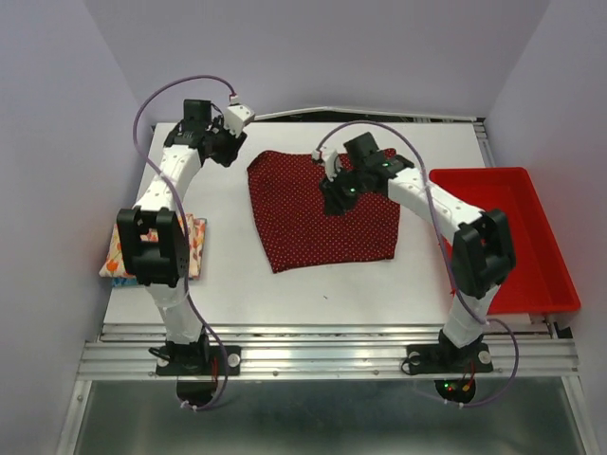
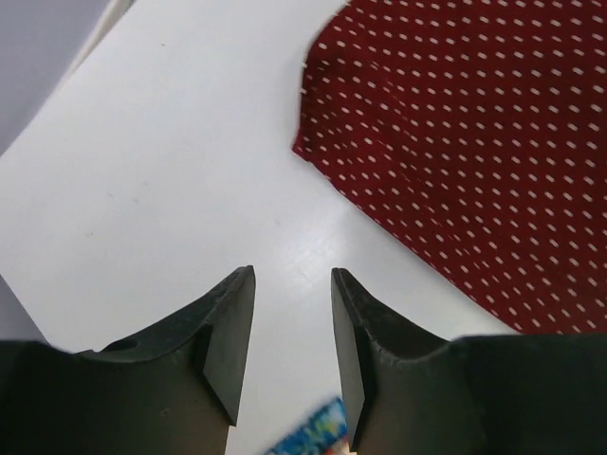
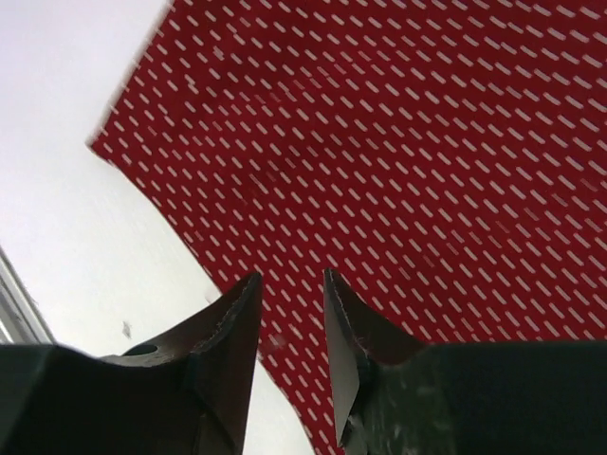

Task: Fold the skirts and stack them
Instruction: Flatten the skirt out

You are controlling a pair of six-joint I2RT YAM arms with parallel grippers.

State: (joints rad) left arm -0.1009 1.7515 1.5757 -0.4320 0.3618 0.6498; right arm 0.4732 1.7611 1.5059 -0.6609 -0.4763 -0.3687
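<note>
The dark red skirt (image 1: 322,210) lies spread flat mid-counter (image 1: 228,275). It is light, limp cloth, so I would pinch its far corners. My left hand (image 2: 292,282) is released and empty, beside the far-left corner. My right hand (image 3: 291,280), also released and empty, hovers over the cloth.

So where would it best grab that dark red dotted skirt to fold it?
Probably at a corner of the dark red skirt, such as the far-left corner, coming in from the bare table side. It lies spread flat, so only the edges offer something to pinch, and the left gripper is nearest there.
</note>
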